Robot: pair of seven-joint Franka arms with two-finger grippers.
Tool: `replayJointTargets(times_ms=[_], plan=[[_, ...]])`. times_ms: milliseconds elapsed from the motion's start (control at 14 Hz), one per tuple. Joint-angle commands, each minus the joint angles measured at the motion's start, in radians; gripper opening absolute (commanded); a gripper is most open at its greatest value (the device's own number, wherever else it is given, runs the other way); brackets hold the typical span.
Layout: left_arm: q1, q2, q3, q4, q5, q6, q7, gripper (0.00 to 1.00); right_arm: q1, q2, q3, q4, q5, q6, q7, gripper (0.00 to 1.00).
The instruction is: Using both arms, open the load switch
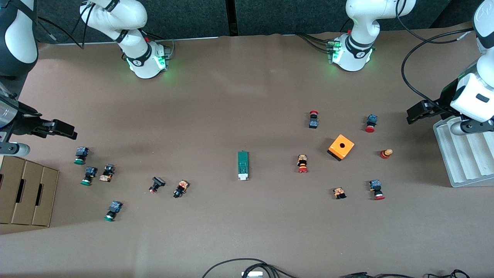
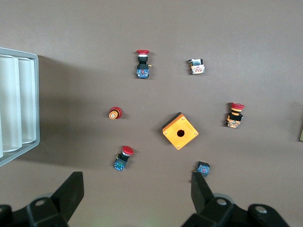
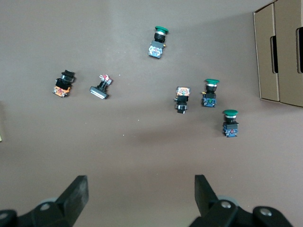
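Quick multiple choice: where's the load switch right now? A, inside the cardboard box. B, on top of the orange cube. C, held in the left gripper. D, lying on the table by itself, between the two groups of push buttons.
D: the load switch lies flat on the table, mid-table, untouched, while the left gripper and the right gripper hang open near the table's ends.

One load switch; one orange cube; twelve push buttons; two arms.
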Motion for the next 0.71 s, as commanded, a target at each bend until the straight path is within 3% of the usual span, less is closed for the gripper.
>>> replayJointTargets(times_ms=[0, 642], plan=[[0.004, -0.023, -0.003, -0.014, 0.004, -0.010, -0.006, 1.00, 0.004, 0.006, -0.005, 0.015, 0.007, -0.019, -0.010, 1.00], [0.002, -0.023, -0.004, -0.013, 0.002, -0.010, -0.009, 1.00, 0.004, 0.015, -0.005, 0.016, 0.005, -0.011, -0.053, 1.00]])
